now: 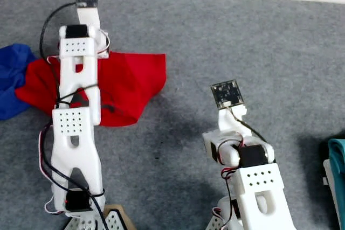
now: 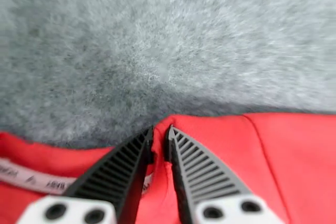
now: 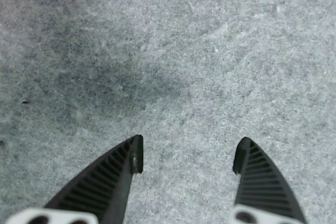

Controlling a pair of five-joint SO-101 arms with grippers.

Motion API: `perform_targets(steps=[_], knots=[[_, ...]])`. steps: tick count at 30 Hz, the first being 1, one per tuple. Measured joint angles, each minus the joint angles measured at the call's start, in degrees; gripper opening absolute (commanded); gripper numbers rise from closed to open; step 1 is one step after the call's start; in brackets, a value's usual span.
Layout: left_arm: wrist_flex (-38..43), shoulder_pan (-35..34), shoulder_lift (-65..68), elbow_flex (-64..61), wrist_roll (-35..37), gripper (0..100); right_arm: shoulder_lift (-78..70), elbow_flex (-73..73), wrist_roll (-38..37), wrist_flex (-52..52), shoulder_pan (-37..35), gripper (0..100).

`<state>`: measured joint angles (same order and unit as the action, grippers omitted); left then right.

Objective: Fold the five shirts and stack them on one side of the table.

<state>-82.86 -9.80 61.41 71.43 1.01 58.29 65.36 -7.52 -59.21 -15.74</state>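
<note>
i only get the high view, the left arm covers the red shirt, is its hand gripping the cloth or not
Observer: Yes. The left hand is shut on the red shirt, pinching a small peak of cloth at its edge next to the grey table.
Operator: ok and the right hand, open or shut, i only see the arm from above
Observer: The right hand is open, with only grey table surface between its fingers.
</note>
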Motion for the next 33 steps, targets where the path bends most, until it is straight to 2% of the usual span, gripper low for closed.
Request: perform_targets(steps=[7,13,16,19,27,33], knots=[[-8.0,10.8,-0.1,19.8,-0.1,1,0.0,0.0,0.0,0.0,0.0,28.2],[-6.8,21.0,-7.0,20.8,-0.2,1,0.0,1.0,0.0,0.0,0.0,28.2],[-5.1,23.9,-13.7,20.8,-0.2,1,0.0,1.0,0.0,0.1,0.0,28.2],[-3.8,23.7,-20.7,20.8,-0.2,1,0.0,1.0,0.0,1.0,0.0,28.2],[1.2,17.1,-36.9,21.5,-0.1,1,0.0,1.0,0.0,2.5,0.0,28.2],[1.2,17.1,-45.3,21.5,-0.1,1,0.0,1.0,0.6,6.6,0.0,28.2]])
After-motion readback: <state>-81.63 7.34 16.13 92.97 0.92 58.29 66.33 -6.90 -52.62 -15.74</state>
